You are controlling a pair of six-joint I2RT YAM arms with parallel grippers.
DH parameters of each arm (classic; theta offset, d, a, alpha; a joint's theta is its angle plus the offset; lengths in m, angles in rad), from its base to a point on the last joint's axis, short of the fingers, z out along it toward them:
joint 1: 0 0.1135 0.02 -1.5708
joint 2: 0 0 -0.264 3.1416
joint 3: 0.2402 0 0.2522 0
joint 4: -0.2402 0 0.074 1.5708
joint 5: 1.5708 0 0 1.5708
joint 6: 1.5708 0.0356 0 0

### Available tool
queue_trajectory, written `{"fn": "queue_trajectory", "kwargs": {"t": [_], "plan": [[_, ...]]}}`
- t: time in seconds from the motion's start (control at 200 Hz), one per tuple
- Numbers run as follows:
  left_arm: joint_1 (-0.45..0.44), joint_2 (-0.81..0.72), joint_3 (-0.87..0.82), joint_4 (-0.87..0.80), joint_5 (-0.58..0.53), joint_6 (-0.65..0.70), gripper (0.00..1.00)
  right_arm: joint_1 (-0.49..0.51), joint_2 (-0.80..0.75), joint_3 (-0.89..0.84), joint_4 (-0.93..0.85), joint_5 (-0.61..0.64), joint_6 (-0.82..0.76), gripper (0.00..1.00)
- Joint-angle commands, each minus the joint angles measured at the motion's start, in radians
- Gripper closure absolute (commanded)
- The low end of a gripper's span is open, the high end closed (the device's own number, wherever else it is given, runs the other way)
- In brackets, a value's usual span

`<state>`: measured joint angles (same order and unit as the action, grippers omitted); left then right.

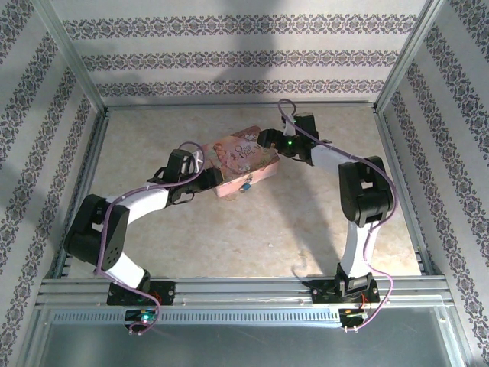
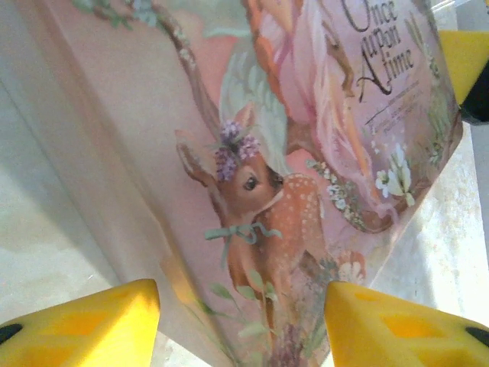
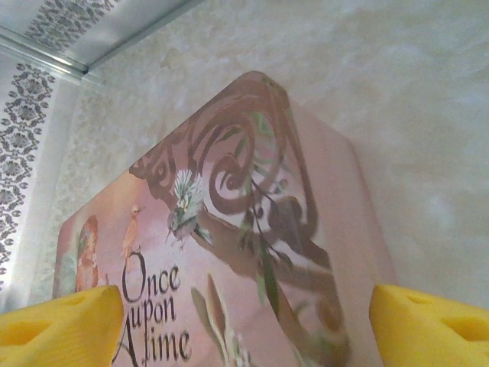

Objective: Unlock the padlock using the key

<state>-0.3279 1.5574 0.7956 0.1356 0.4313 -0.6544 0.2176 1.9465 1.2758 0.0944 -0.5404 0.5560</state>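
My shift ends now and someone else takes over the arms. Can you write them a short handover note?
Left gripper: open, fingers either side of the pink box at its left end.
Right gripper: open, straddling the box's far right corner.
Padlock: on the box's near side, too small to tell if it is locked.
Done: both arms are at the box.
To do: closing both grippers on the box.

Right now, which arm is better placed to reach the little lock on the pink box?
Probably left: the left end effector sits at the box's left end, close to the lock hanging on the near side. The right end effector is at the far corner.
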Motion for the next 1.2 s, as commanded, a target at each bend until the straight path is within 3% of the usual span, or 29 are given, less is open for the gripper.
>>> {"fn": "queue_trajectory", "kwargs": {"t": [0.0,0.21,0.45,0.59,0.855,1.199], "plan": [[0.001,-0.087,0.002,-0.036,-0.066,0.032,0.39,-0.048,-0.146,-0.085,-0.008,0.018,-0.062,0.16],[0.017,-0.214,0.044,-0.129,-0.125,0.098,0.39,-0.060,-0.377,-0.332,0.022,-0.007,-0.068,0.19],[0.010,-0.153,0.163,-0.134,0.013,0.093,0.47,0.038,-0.500,-0.578,0.242,-0.064,-0.017,0.29],[-0.011,-0.042,0.257,-0.146,0.078,0.094,0.53,0.093,-0.453,-0.670,0.472,-0.077,0.044,0.32],[-0.025,0.142,0.398,-0.204,0.139,0.099,0.57,0.180,-0.271,-0.679,0.685,-0.042,0.058,0.33],[-0.026,0.273,0.461,-0.286,0.135,0.105,0.60,0.195,-0.108,-0.647,0.813,-0.038,0.042,0.38]]}}
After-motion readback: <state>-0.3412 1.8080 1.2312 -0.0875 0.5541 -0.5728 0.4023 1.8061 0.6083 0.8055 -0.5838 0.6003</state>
